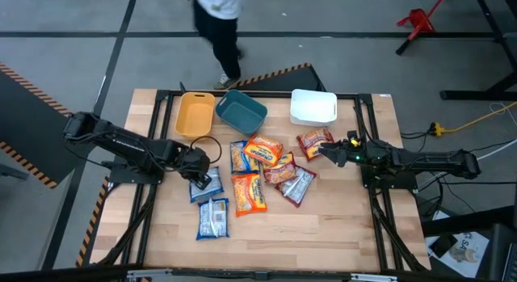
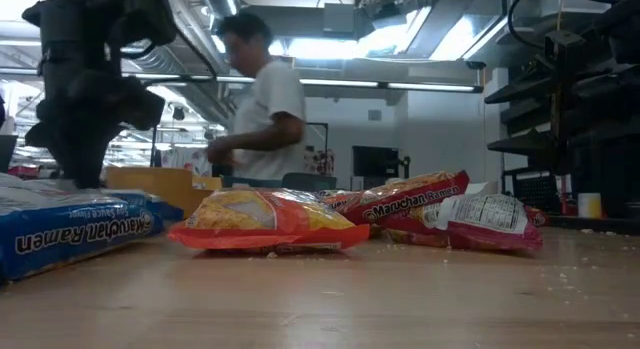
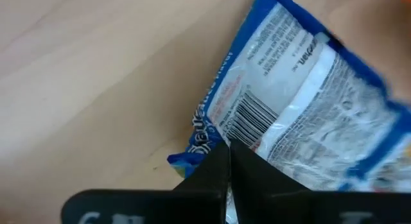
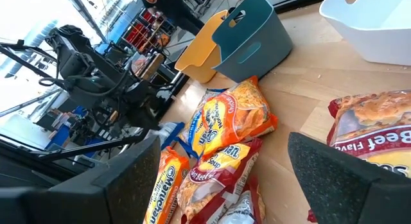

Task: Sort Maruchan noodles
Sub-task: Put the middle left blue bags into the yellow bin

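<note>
Several Maruchan noodle packets lie flat in the table's middle: blue-white ones, orange ones and dark red ones. My left gripper is shut on another blue-white packet, which shows its barcode side. My right gripper is open and wide, level above the table. A dark red beef packet lies on the table beside one of its fingers. My left gripper pinches the blue-white packet between its two shut fingers at the sealed end edge beside the barcode. The fingers come from above, slanting in from the table's left. The rest of the packet spreads away from the fingers over the wood; whether it is lifted, I cannot tell.
Three bins stand along the far edge: yellow, teal and white. A person stands behind the far edge. Bare wood lies toward the near edge.
</note>
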Robot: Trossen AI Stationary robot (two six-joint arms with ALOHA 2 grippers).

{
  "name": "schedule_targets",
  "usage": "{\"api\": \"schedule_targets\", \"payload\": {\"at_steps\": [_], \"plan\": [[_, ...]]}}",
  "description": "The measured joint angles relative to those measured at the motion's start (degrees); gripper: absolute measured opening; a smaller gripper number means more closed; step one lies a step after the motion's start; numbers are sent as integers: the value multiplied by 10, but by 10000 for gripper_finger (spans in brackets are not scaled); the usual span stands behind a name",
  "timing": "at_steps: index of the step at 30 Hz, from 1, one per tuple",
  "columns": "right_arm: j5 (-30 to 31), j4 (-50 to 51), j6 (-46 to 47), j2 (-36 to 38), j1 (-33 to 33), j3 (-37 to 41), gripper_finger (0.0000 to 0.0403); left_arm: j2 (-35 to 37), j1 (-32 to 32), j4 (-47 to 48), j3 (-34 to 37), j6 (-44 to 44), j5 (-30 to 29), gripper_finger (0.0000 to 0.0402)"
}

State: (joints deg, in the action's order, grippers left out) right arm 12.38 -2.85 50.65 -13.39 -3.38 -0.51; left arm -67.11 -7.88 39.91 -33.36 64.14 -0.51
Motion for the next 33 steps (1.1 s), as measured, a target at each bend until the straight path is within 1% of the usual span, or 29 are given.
{"api": "schedule_targets", "payload": {"at_steps": [4, 10, 19, 27, 30, 33], "plan": [[0, 0, 0, 0, 0, 0, 326, 0, 0, -2, -24, 16, 1, 1], [0, 0, -2, 0, 0, 0, 326, 1, 7, 5, -73, 18, -8, 1], [3, 0, -2, 0, 0, 0, 326, 1, 44, 44, -146, -1, -53, 0], [5, 0, -2, 0, 0, 0, 326, 16, 80, 54, -185, -2, -88, 0], [5, 0, -2, 0, 0, 0, 326, 28, 98, 64, -204, -3, -108, 0], [6, 0, -5, -3, 0, 0, 326, 50, 122, 103, -219, -3, -145, 0]]}}
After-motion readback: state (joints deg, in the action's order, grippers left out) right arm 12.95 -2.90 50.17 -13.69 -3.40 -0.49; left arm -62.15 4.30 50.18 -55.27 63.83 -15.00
